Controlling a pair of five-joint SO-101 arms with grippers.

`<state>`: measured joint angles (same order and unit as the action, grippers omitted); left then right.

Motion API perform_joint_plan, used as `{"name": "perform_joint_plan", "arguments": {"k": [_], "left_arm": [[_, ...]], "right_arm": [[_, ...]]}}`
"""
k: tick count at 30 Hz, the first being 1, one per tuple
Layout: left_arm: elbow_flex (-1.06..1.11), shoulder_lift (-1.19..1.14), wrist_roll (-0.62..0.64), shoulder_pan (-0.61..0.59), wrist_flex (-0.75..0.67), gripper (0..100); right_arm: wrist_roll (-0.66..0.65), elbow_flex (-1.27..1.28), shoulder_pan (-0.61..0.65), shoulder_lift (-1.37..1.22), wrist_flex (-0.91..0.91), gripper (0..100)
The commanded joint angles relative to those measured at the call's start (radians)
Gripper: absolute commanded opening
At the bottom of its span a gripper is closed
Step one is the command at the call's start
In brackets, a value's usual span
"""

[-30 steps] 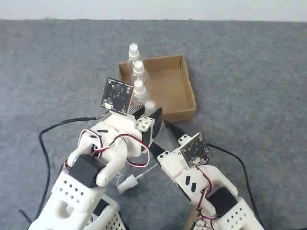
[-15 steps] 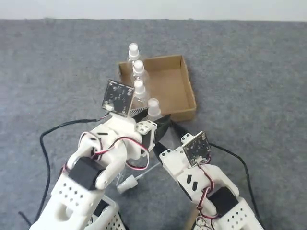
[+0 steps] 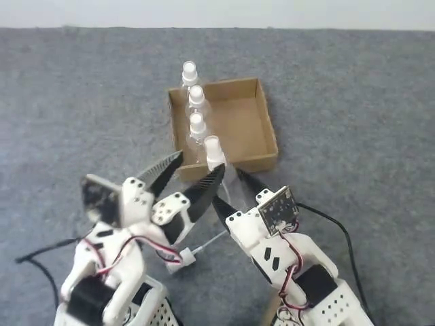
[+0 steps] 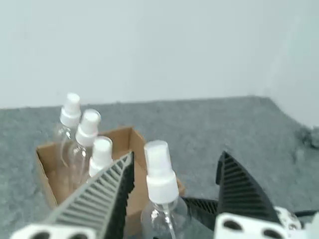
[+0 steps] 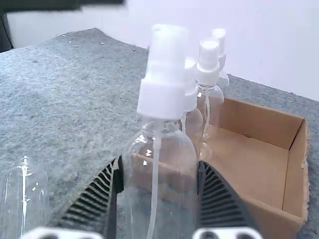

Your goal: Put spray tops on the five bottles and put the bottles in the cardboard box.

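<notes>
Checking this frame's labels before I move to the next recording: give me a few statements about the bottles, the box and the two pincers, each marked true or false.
1. The right pincer is shut on a capped bottle. True.
2. The left pincer grips that bottle too. False: it is open, with its fingers apart on either side of the bottle.
3. The cardboard box lies tipped on its side. False: it sits flat, open upward.
4. Three more capped bottles stand in a row along one wall of the box. True.
5. Every bottle has its top on. False: an uncapped bottle stands near the right pincer, and a loose spray top lies on the table.
</notes>
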<state>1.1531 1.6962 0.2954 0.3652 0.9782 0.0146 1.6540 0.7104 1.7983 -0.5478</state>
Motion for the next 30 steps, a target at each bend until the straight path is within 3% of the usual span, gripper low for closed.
{"name": "perform_joint_plan", "arguments": {"k": [1, 16, 22, 30], "left_arm": [[0.005, 0.084, -0.005, -0.049, -0.020, 25], [0.036, 0.112, 0.058, -0.278, -0.066, 25], [0.125, 0.112, 0.057, -0.305, -0.183, 25], [0.131, 0.112, 0.057, -0.305, -0.184, 25]], "right_arm": [[0.000, -0.015, -0.015, 0.019, 0.019, 0.7], [0.000, -0.066, -0.002, 0.019, 0.027, 0.7], [0.000, -0.087, 0.088, 0.019, 0.027, 0.7], [-0.002, -0.087, 0.183, 0.019, 0.027, 0.7]]}}
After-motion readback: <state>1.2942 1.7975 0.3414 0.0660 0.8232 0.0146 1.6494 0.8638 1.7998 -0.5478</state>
